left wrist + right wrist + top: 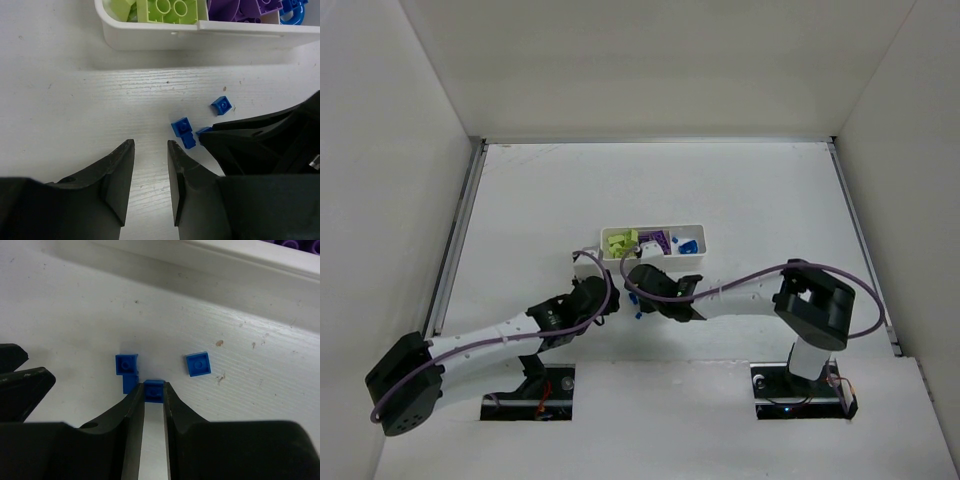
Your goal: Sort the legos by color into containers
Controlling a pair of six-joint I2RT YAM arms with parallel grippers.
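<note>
The legos (650, 241) are mostly sorted already. In the white tray (150, 37), seen from above, yellow-green pieces (170, 10) are held in the compartment at the 9 o'clock end. Purple pieces (240, 7) fill the middle one, and a few blue pieces (688, 245) lie at the 3 o'clock end.

Four blue pieces are left on the table, close together at about 6 o'clock of the tray and near its front wall. No loose purple or yellow-green piece can be seen on the table, so only the blue group appears unfinished.

One of these, the pinched blue lego (154, 392), is clamped between the fingertips of the right gripper (153, 390), whose jaws are closed on its sides. Whether it has been raised off the table cannot be told. From it, in the right wrist view, a pair of touching blue pieces (127, 369) is found just beside at 11 o'clock, and a square blue lego (198, 363) lies a little apart at 1 o'clock.

The left gripper (150, 145) is held low over bare table at 9 o'clock of the loose group. Its jaws are parted by a narrow gap and nothing is held between them.

By this reckoning, four blue placements into the 3 o'clock compartment are still to be made.
</note>
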